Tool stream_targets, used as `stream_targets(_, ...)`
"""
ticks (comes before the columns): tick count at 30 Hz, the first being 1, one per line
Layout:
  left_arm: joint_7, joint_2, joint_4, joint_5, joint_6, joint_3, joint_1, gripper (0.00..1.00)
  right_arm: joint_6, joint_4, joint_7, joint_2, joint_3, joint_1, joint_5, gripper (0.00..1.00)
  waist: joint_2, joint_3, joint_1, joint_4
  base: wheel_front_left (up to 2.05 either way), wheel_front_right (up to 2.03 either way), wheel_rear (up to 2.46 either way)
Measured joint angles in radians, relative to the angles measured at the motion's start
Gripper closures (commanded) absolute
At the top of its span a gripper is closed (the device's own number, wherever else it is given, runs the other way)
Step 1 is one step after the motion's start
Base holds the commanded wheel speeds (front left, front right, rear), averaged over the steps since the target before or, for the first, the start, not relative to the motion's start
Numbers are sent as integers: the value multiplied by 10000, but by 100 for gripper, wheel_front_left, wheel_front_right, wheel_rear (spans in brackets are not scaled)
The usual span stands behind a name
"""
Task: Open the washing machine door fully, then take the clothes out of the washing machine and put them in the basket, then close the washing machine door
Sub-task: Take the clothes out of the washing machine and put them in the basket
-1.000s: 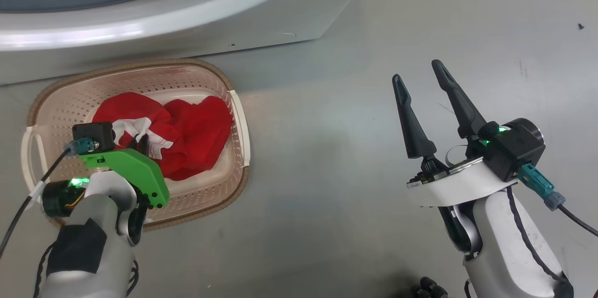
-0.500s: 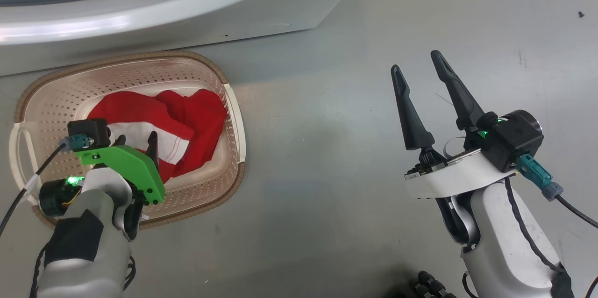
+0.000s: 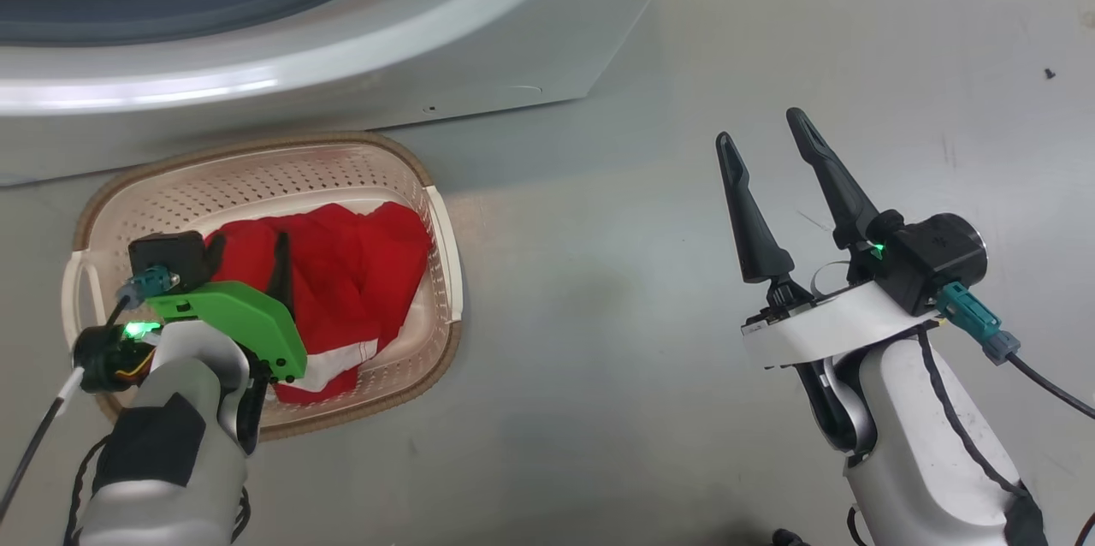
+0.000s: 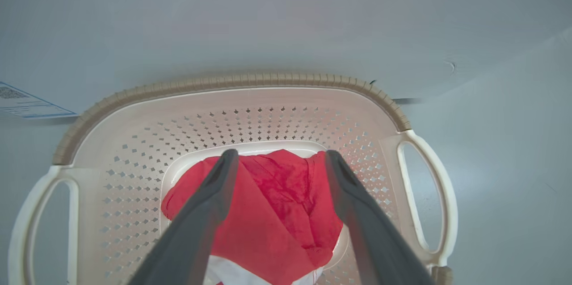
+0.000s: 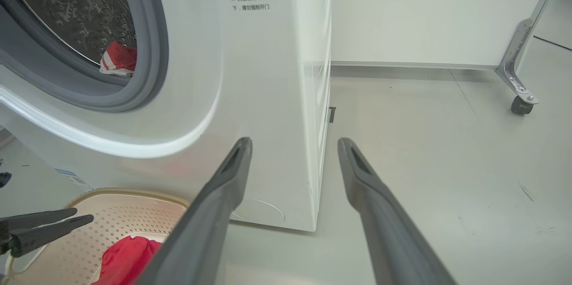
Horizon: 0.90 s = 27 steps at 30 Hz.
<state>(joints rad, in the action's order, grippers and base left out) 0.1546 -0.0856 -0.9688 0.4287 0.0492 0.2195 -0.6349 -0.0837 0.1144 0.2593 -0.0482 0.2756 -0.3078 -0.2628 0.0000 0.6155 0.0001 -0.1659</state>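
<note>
Directly behind the basket (image 3: 257, 145), the washing machine (image 3: 479, 41)

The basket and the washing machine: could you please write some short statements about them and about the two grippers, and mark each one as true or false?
1. Red clothes lie inside the basket, which stands on the floor close before the washing machine. True.
2. The jaws of the left gripper are shut on the clothes. False: the left gripper's jaws stand open over the clothes, gripping nothing.
3. The drum of the washing machine is empty. False: a red-and-white garment lies inside it.
4. The jaws of the right gripper are open and hold nothing. True.
</note>
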Motion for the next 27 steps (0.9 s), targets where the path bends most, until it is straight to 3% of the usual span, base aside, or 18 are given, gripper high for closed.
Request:
stream_targets(5, 874, 48, 33, -228, 2, 109, 117, 0, -2, 267, 0, -2, -104, 100, 6, 0, 1, -518, 0, 86, 0, 0, 0)
stream_targets(15, 995, 244, 792, -286, 15, 102, 920, 0, -6, 711, 0, -2, -416, 829, 105, 0, 0, -1793, 0, 365, 0, 0, 0)
stream_targets(27, 1018, 309, 3440, -562, -142, -380, 2014, 0, -31, 1076, 0, 6, -650, 1999, 178, 0, 0, -3449, 0, 852, 0, 0, 0)
